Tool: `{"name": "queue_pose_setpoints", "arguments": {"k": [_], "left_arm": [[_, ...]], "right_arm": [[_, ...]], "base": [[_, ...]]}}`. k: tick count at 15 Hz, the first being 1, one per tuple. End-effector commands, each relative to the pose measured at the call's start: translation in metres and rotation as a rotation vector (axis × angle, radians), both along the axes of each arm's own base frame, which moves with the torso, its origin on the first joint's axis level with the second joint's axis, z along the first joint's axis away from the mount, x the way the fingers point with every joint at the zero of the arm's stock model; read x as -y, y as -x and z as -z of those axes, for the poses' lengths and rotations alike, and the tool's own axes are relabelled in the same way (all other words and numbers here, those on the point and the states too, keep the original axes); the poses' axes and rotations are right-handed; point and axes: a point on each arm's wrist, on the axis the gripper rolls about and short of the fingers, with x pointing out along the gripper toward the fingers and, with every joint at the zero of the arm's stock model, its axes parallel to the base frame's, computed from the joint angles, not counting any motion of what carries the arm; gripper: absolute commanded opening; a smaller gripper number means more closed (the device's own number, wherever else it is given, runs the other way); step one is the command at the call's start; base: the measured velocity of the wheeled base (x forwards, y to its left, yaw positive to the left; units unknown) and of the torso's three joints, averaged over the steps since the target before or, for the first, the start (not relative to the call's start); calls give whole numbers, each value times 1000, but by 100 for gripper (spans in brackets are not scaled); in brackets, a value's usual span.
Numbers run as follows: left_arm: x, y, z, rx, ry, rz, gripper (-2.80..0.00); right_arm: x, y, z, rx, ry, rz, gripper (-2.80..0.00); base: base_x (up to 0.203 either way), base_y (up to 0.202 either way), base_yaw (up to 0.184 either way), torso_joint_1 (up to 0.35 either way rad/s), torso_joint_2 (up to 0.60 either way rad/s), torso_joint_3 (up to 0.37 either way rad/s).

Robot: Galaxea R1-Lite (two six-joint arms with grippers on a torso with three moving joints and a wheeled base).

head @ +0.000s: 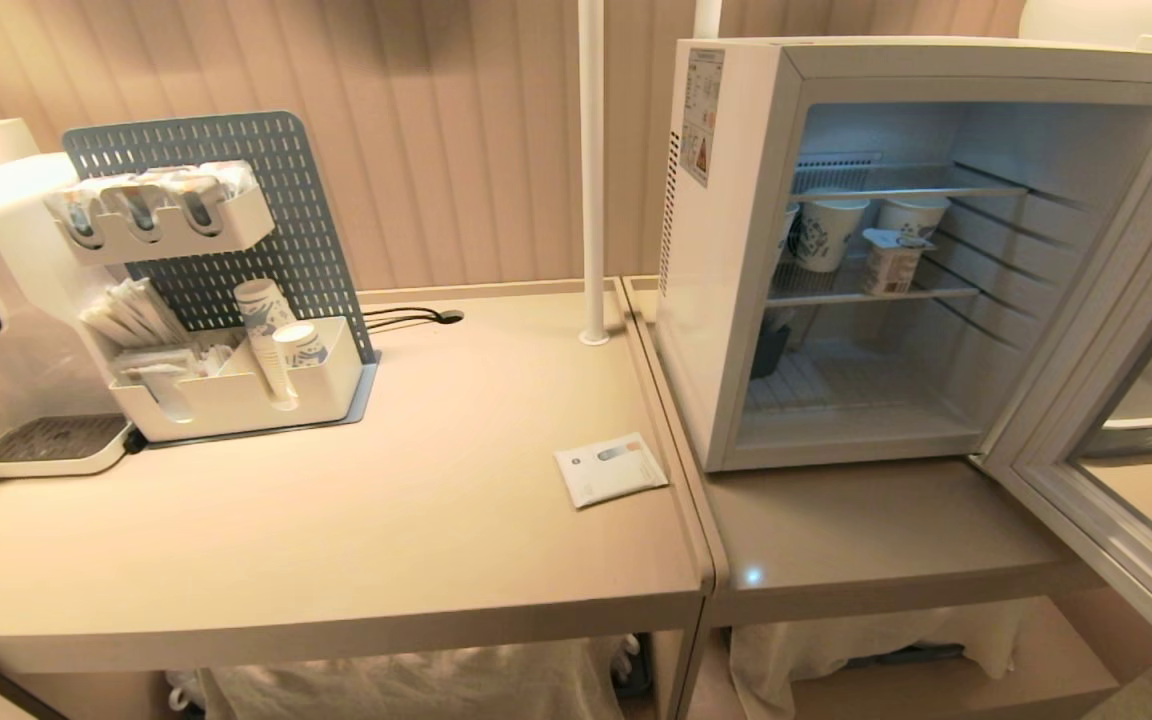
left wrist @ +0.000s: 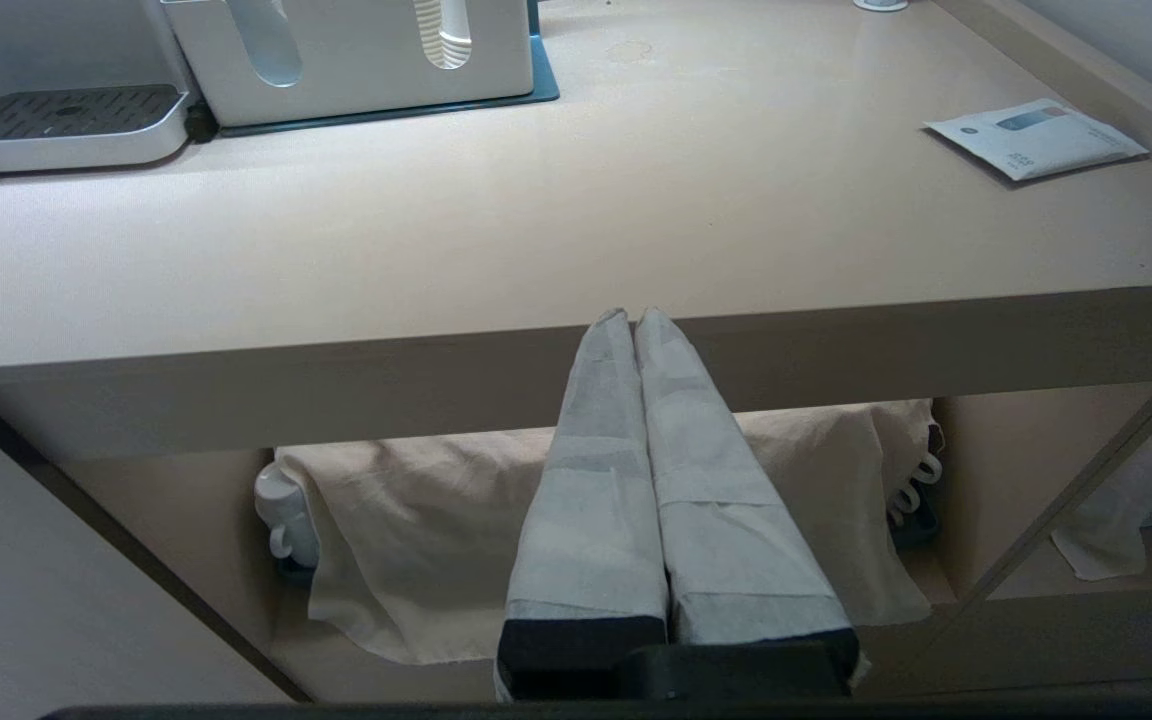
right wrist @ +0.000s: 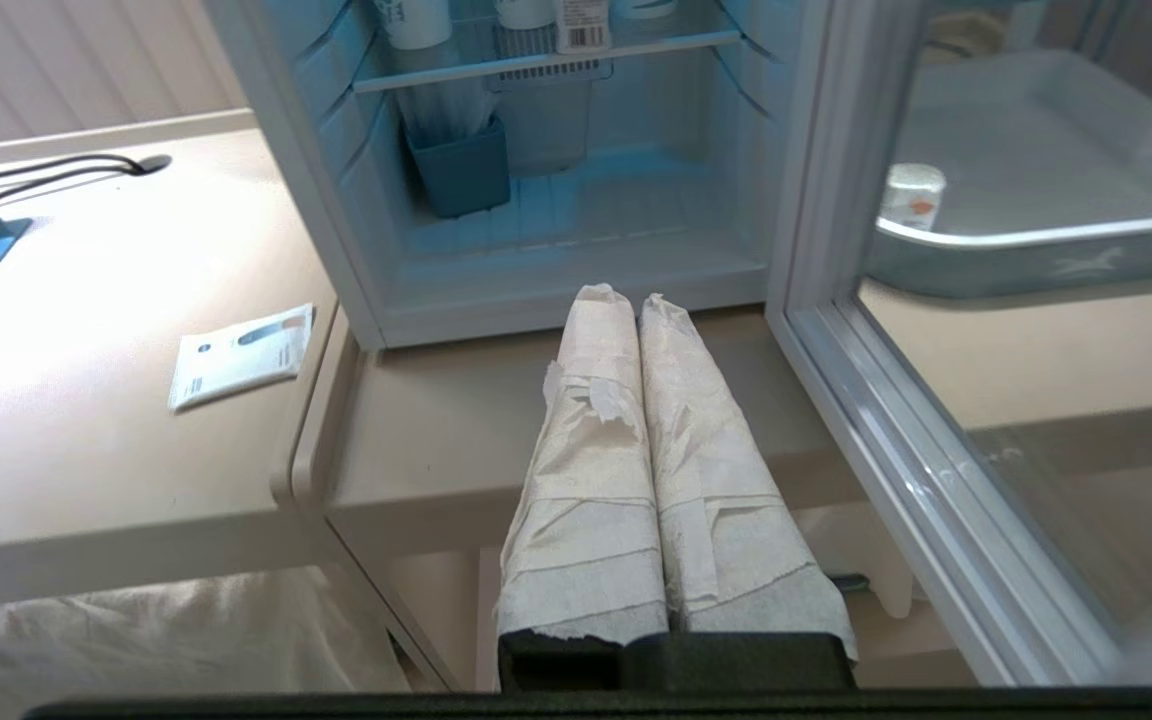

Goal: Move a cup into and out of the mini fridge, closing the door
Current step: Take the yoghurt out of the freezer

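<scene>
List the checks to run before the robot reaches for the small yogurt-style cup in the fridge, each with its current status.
1. Door swung open: ok.
2. Cup upright on the middle shelf of the mini fridge: ok.
3. Room around it: cannot tell; paper cups stand close beside it.
4. Right gripper open for a grasp: not ok; shut and empty, facing the fridge.
5. Left gripper out of the way: ok; shut, at the table edge.

The left gripper [left wrist: 633,318] points at the front edge of a beige table [left wrist: 496,230], its taped fingers [left wrist: 591,470] pressed together. A white packet [left wrist: 1036,138] lies on the tabletop, well apart from a drip tray [left wrist: 56,125].
</scene>
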Motion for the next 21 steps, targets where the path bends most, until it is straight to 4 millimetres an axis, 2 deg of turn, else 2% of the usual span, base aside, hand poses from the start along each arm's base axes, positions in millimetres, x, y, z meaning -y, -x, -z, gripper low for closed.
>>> {"name": "queue_pose_setpoints", "arguments": {"k": [1, 3, 5, 7, 8, 9, 11, 14, 21], "left_arm": [[0, 0, 0, 0, 0, 1, -280], [0, 0, 0, 0, 1, 2, -280], [0, 0, 0, 0, 2, -1, -280], [0, 0, 0, 0, 6, -1, -280], [0, 0, 0, 0, 8, 0, -280], [0, 0, 0, 0, 9, -1, -280], [0, 0, 0, 0, 9, 1, -280], [0, 0, 0, -1, 10, 1, -280], [0, 0, 0, 0, 18, 0, -280]], "right_arm": [[-1, -88, -1, -237, -5, 0, -280], [-1, -138, 10, -312, -14, -1, -280], [-2, -190, 30, -367, -21, 2, -280], [-2, -245, 52, -388, -25, 7, -280], [-2, -271, 55, -367, -26, 13, -280], [-2, -294, 48, -314, -27, 19, 0], [-2, -330, 30, -235, -30, 26, 0], [-1, -367, 16, -204, -35, 35, 0], [7, -423, 33, -194, -37, 54, 0]], "base": [[0, 0, 0, 0, 0, 0], [0, 0, 0, 0, 0, 0], [0, 0, 0, 0, 0, 0], [0, 0, 0, 0, 0, 0], [0, 0, 0, 0, 0, 0], [0, 0, 0, 0, 0, 0], [0, 0, 0, 0, 0, 0], [0, 0, 0, 0, 0, 0], [0, 0, 0, 0, 0, 0]]}}
